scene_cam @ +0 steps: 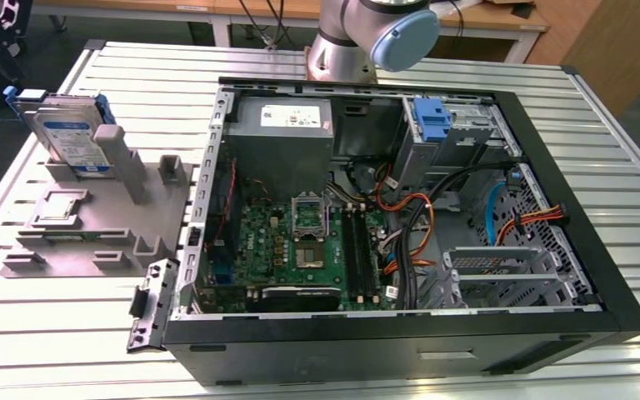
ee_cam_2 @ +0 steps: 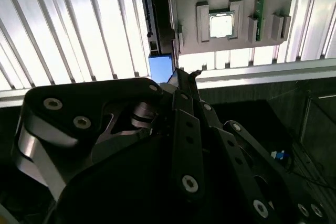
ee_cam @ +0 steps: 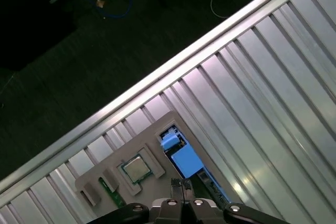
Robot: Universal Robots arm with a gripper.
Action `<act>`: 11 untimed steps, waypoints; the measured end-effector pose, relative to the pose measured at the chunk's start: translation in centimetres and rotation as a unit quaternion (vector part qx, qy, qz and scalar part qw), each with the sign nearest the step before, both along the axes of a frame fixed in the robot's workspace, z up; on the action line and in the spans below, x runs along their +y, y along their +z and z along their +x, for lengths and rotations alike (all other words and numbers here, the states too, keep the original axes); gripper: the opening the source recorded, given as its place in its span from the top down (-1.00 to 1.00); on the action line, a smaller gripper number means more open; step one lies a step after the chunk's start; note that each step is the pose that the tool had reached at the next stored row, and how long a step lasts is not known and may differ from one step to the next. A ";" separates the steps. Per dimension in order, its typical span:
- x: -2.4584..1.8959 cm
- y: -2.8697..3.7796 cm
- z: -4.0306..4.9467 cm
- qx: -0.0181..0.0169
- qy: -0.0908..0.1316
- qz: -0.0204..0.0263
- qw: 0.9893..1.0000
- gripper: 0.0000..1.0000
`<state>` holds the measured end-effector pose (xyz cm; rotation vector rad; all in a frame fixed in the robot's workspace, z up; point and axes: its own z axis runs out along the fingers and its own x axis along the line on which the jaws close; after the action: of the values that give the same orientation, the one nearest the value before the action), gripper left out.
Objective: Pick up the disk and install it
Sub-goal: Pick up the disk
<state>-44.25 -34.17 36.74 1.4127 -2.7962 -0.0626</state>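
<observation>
The disk stands on edge in the grey stand, propped against one of the stand's upright posts, label outward, blue frame around it. The open computer case lies just beside the stand, and the arm's base is bolted beyond that.

My worry is the gripper. Its fingertips look drawn together into a narrow point with nothing between them. If I bring it down like this, I expect it to strike the disk's top edge instead of straddling it. The disk only leans in the stand, so a knock could tip it off the post or out of its slot. A grip taken on the plastic frame alone might also flex and slip.

In both wrist views the tool points straight down from well above the stand. Its tip lines up close to the disk's blue top edge, and the processor chip sits in the stand's recess just beside it.
</observation>
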 end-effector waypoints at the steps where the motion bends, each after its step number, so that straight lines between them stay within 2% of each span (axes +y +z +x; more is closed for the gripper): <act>1: 0.00 0.00 0.00 0.000 0.003 0.000 1.000 0.80; 11: 0.00 -0.04 0.01 0.000 0.031 0.000 1.000 0.80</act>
<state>-44.25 -34.17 36.71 1.4995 -2.7493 -0.0620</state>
